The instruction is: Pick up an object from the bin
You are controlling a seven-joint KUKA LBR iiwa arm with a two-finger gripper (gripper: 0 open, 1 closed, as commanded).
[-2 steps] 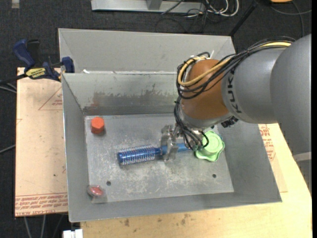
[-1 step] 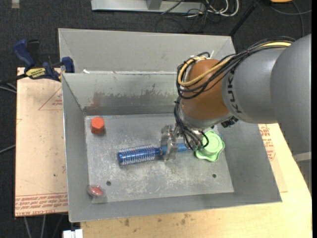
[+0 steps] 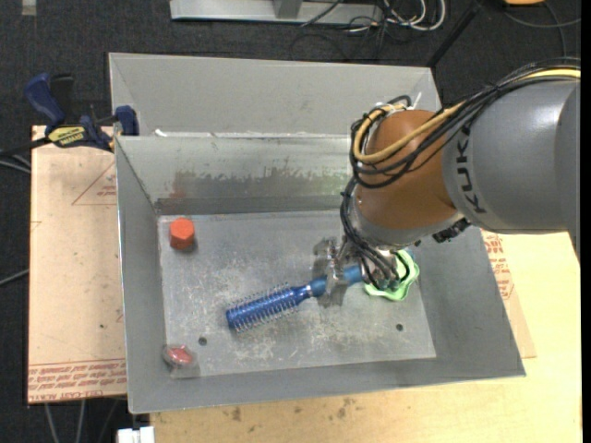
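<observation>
1. Fingers (image 3: pixel 327 268) of the gripper (image 3: pixel 332 282) stand narrow, closed round the handle end of a blue plastic hairbrush (image 3: pixel 271 305); a short piece of blue handle shows on the far side of the fingers.
2. The blue plastic hairbrush lies flat on the floor of the grey metal bin (image 3: pixel 277 358), near the middle. Its ribbed bristle head points toward the lower left and its handle rises toward the right, into the gripper.
3. The orange cover of the wrist, with yellow and black cables looped over it, hangs above the right half of the bin floor, and the grey arm reaches in from the right.
4. A bright green loop-shaped plastic piece (image 3: pixel 399 282) lies just beside the gripper on its right, partly under the wrist; contact with the fingers cannot be judged.
5. A small orange block (image 3: pixel 182 233) stands near the back left corner of the floor, well apart from the hairbrush.
6. A small reddish rounded object (image 3: pixel 177 356) lies in the front left corner, also well apart from the gripper.
</observation>
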